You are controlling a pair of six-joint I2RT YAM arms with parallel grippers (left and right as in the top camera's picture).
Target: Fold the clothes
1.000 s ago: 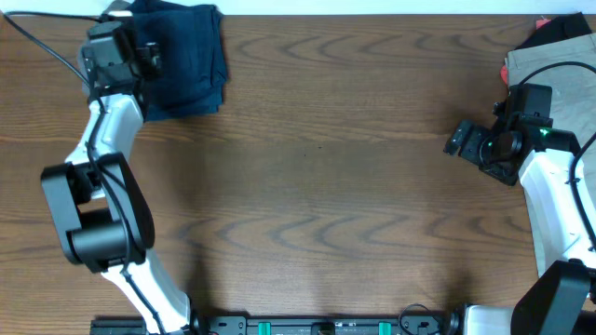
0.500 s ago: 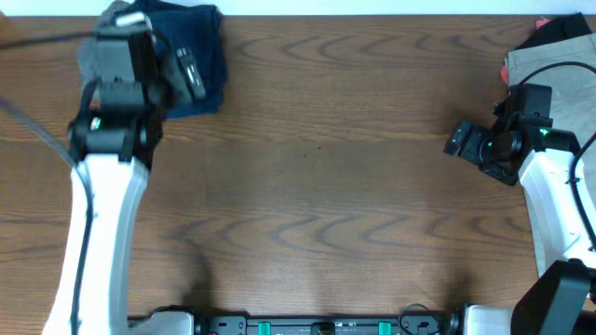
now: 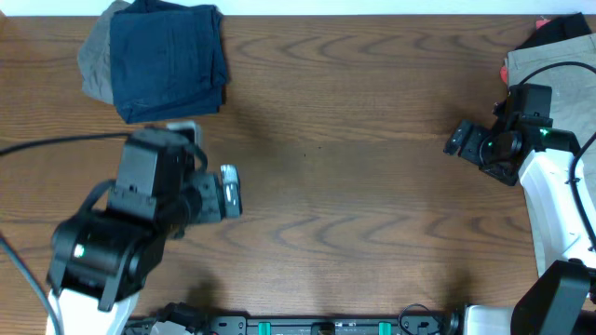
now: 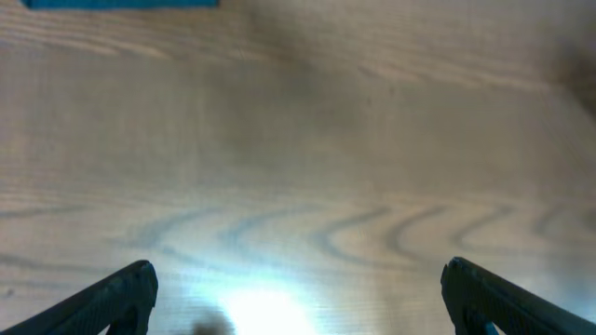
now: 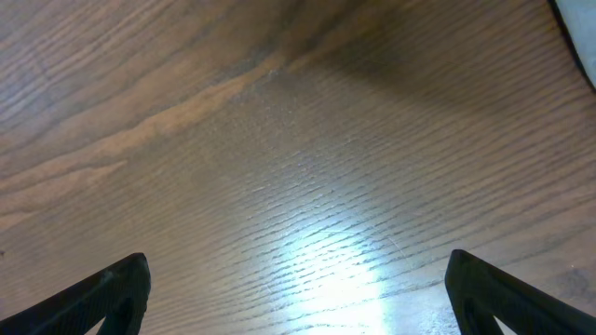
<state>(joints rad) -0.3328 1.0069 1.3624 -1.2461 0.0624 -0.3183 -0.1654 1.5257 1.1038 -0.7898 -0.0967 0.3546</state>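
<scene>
A folded dark navy-blue pair of shorts lies at the table's back left, on top of a grey pair that shows at its left. A beige pair lies at the back right edge. My left gripper is open and empty over bare wood, well in front of the navy shorts; its fingertips frame only table. My right gripper is open and empty over bare wood, left of the beige pair; its fingertips frame only table.
A dark garment with a red item lies at the back right corner behind the beige pair. A black cable runs along the left edge. A blue strip shows at the top left of the left wrist view.
My left arm has pulled back from the navy shorts toward the front of the table, leaving them folded at the back left. The right arm has not moved.
</scene>
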